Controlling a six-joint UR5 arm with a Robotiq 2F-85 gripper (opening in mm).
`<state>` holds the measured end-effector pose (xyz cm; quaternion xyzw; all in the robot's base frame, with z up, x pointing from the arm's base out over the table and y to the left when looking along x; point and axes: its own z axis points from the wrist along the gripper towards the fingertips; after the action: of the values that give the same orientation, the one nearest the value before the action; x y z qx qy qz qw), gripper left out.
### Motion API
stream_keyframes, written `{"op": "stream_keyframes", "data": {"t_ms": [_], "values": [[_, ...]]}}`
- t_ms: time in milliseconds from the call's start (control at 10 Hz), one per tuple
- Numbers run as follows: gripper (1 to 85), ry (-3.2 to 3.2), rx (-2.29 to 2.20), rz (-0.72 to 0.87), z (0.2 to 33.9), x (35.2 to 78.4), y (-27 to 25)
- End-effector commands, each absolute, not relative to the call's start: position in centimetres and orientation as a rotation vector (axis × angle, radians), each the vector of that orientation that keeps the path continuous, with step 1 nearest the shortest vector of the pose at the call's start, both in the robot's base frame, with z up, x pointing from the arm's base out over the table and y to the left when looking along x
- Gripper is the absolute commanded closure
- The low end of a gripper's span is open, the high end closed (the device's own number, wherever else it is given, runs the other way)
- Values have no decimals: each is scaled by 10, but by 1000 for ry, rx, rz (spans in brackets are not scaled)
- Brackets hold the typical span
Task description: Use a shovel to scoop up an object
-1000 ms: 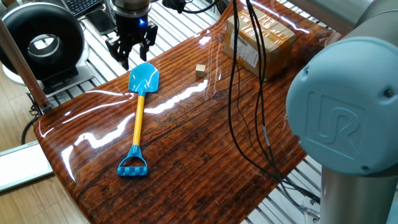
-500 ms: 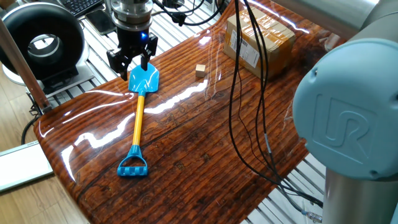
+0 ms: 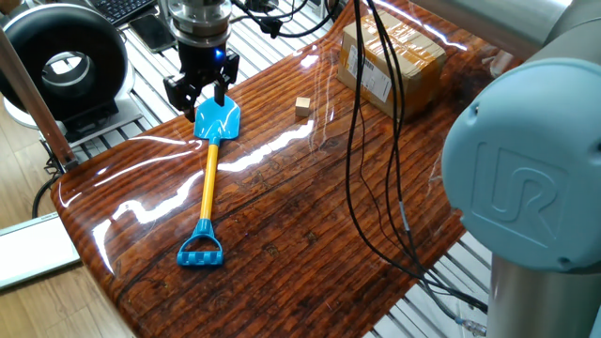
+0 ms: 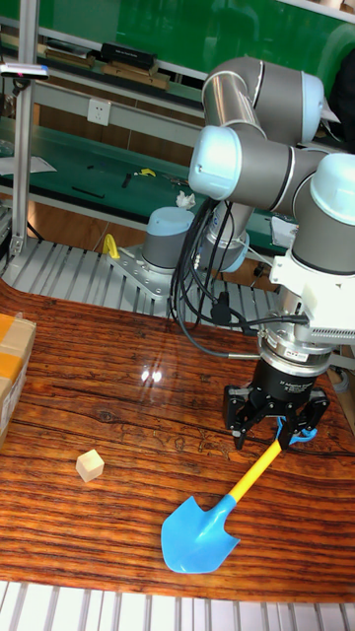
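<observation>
Shovel [image 3: 210, 174] is seen flat on the table [image 3: 310, 235] in the fixed view, blade on one end, shaft well below the gripper [image 3: 200, 94] and D-handle far out on the opposite end. The gripper has been dropped down vs a sec ago, but is still well above the shovel. Since half a sec ago next to nothing has shifted. Fingers are spread wide and nothing is pinched, so the shovel prob isn't grabbed yet.

Odd bit: in the tall fixed view the gripper [image 4: 276, 429] is shown over the handle end of the shovel [image 4: 202, 537] instead, jaws also spread, with the yellow shaft running up btwn them. The two views can be squared: the gripper is high up and seen from opposite sides.

The cube [image 3: 302, 108] sits well apart from the gripper, off to the side of the blade, untouched. It's also seen in the tall view [image 4: 90, 464].

Writing: a "UR" logo is embossed on the arm's joint cap [image 3: 512, 192]. A white label is stuck on the cardboard box [image 3: 394, 56], but the text is too small to be read.
</observation>
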<state>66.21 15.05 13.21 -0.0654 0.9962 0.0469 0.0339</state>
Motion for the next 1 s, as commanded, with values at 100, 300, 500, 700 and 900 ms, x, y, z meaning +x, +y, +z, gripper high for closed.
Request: {"op": "stream_keyframes", "data": {"t_ms": [100,300,500,700,900], "values": [[237,3042,-320,123,133,665,147],[233,3022,-393,126,126,670,160],[233,2983,-482,115,110,679,171],[227,2988,-498,104,106,680,173],[233,3012,-550,86,110,673,160]]}}
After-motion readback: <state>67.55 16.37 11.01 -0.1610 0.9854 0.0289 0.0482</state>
